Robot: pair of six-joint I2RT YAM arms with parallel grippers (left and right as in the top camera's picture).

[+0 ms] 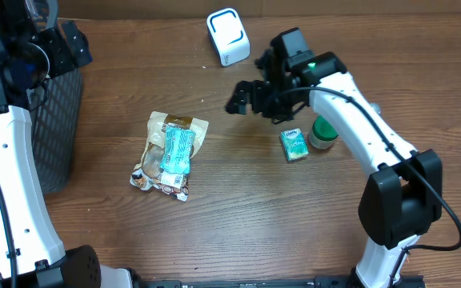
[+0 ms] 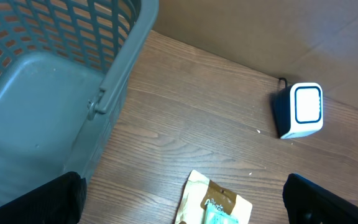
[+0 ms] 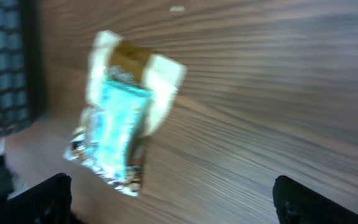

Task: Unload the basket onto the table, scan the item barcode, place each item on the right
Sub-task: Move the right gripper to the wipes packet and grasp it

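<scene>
jaws spread on left gripper (image 2: 179, 200) and right gripper (image 3: 176, 200) — one scanner (image 1: 228, 36), one snack pouch (image 1: 170, 152), one carton (image 1: 294, 146), one basket (image 1: 58, 120).

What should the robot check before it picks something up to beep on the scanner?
1. Right fingers spread wide with nothing between them: ok.
2. Left fingers spread wide with nothing between them: ok.
3. White box-shaped scanner stands at the back of the brown wooden table, nothing blocking it: ok.
4. Crinkly foil snack packets with a teal label lie loose on the table, clear of other things: ok.
5. Barcode facing up on the packets: cannot tell.
6. Gap for fingers between the small green carton and the green-lidded jar: cannot tell; they sit very close.
</scene>
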